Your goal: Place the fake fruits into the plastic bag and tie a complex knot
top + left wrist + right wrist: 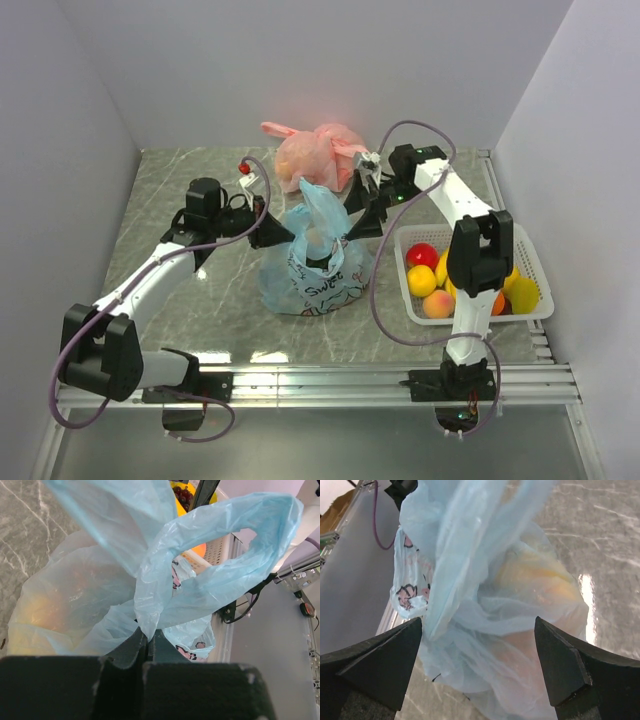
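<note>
The light-blue plastic bag [315, 270] stands mid-table with fruit showing faintly through it [535, 580]. Its handles rise in a twisted loop [322, 205]. My left gripper [283, 232] is shut on one bag handle [150, 610] at the bag's left side; the jaws pinch the film. My right gripper [360, 225] is open at the bag's right side, its fingertips [405, 650] spread wide with the bag's gathered top between them [475, 645], not pinched. More fake fruits [432, 280], red, yellow and peach, lie in the white basket [532, 262].
A pink-orange knotted bag [315, 152] sits behind the blue bag near the back wall. The white basket stands at the right by the right arm. Grey walls close in the table's left, back and right sides. A metal rail runs along the near edge.
</note>
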Robot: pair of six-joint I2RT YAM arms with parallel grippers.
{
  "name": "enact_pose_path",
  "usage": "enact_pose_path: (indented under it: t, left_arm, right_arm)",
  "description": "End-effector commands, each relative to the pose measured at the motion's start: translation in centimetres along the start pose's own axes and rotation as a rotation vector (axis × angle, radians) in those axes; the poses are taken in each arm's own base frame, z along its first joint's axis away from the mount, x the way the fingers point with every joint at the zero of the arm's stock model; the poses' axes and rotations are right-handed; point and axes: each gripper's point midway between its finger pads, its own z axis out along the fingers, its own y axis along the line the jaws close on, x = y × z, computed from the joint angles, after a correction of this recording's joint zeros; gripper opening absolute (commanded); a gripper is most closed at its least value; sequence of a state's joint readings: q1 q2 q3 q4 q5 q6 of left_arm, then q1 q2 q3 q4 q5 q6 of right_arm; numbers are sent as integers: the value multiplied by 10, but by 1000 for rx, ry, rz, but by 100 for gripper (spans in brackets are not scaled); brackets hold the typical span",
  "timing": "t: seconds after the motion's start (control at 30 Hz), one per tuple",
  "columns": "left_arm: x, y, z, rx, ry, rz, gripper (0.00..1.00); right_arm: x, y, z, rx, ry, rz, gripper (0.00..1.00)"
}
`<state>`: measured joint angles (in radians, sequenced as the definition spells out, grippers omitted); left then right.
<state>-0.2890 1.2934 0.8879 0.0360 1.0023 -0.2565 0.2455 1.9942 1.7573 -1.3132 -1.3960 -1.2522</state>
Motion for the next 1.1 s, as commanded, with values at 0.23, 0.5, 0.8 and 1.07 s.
enact_pose_path:
  t: [0.23,0.5,0.8,1.07]
  left_arm:
    - [-18,-11,3,51,-12,53,1]
    - [-24,-9,4,42,-29,50,1]
    - [-24,-26,-11,25,-26,167,1]
    - [-21,-27,-10,16,-19,179,1]
  right_arm:
    - [8,32,40,-145,-20,103,100]
    - [5,53,55,-204,-56,147,27]
    - [-5,90,41,-185,-45,222,0]
    - [-45,20,41,291,-57,456,0]
